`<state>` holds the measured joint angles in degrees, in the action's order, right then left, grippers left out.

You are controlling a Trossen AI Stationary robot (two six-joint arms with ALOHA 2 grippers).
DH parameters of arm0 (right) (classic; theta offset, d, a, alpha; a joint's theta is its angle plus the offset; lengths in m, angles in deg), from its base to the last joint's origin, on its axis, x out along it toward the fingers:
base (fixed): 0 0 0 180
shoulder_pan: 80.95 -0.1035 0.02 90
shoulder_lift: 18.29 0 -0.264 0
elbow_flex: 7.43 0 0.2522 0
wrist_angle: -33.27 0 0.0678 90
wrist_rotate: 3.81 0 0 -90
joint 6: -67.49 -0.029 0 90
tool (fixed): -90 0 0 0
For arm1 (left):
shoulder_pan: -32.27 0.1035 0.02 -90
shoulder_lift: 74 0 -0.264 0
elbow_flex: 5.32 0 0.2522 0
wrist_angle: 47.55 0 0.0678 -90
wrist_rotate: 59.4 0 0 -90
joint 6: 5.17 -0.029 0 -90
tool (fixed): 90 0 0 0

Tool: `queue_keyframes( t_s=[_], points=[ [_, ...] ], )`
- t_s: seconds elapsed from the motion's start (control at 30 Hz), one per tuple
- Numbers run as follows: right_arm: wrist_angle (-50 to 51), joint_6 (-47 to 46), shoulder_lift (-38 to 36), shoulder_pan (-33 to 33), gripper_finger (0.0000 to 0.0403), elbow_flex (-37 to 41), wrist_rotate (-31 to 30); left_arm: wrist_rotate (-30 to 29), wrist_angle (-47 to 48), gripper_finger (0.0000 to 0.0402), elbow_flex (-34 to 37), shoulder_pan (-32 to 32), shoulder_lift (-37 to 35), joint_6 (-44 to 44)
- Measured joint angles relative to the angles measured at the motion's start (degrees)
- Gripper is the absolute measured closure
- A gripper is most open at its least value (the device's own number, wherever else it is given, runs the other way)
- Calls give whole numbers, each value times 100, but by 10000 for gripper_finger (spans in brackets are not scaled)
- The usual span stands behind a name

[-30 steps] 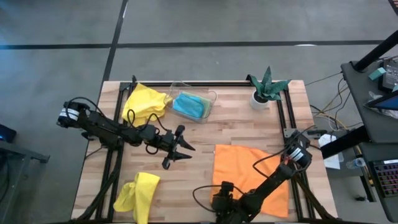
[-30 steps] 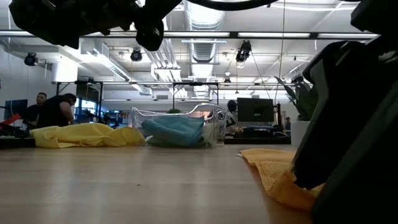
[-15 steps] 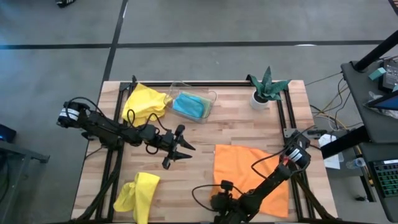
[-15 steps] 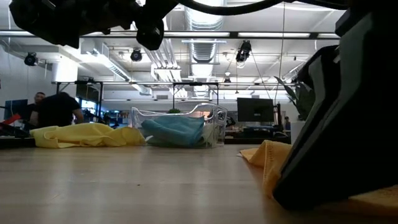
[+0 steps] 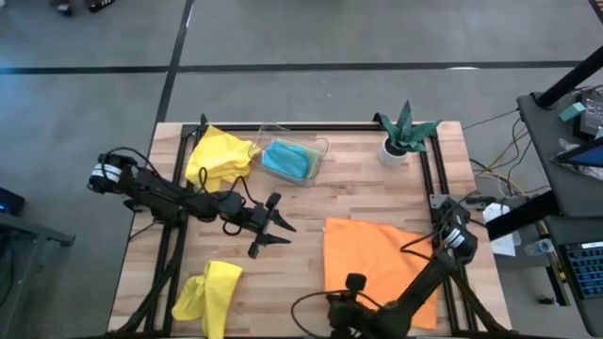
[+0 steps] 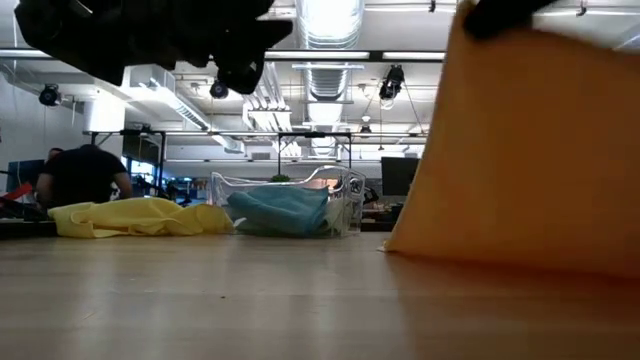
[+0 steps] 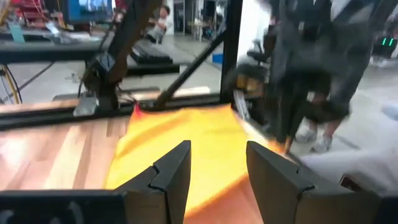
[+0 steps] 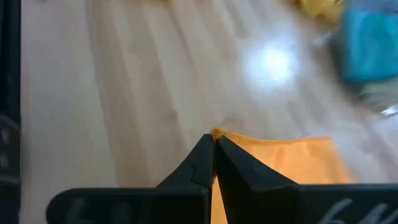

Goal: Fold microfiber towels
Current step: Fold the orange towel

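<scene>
Orange towel (image 5: 372, 259), soft and square, lay on the pale wooden table (image 5: 301, 202); the right gripper (image 8: 213, 144) pinched its corner, while the left gripper (image 5: 275, 228) hovered, fingers apart.

Right wrist view. The right gripper (image 8: 214, 144) fills the lower part of the picture, its two dark fingers (image 8: 196, 165) pressed together tip to tip with no gap between them. A corner of the orange towel (image 8: 280, 163) is pinched at the fingertips; a small orange point shows just above where they meet. The rest of the cloth hangs from the raised tips down to a pale wooden table (image 8: 124, 81). A bright glare spot lies on the wood beyond the fingers. Farther off, blurred, a turquoise blue towel (image 8: 370, 43) sits at the picture's edge, with a yellow towel (image 8: 320, 6) near it.
</scene>
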<state>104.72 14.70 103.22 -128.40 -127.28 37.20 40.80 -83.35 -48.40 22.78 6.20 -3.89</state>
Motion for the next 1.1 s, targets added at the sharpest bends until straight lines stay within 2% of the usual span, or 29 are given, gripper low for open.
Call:
queue_keyframes(
  t_s=[0.13,0.33,0.43,0.6,0.73,0.9,1.1],
  points=[
    [743,-127,-13,-54,394,-557,-323,0,4,263,-29,-48,307,-154],
    [1340,-61,-17,-52,394,-1091,-420,0,-76,253,-374,-70,1176,-441],
    [1502,-59,-20,-52,395,-1222,-444,1,-81,225,-696,-69,1629,-472],
    [1659,-43,-24,-52,395,-1405,-464,0,-32,157,-1158,-68,2291,-644],
    [1717,-37,-24,-52,395,-1442,-464,-17,472,118,-1297,-68,2534,-916],
    [1710,-39,-28,-52,395,-1442,-463,-878,763,112,-1356,-65,2631,-1279],
    [1707,-41,-28,-52,395,-1442,-462,-1169,739,112,-1391,-56,2806,-1418]
  ],
)
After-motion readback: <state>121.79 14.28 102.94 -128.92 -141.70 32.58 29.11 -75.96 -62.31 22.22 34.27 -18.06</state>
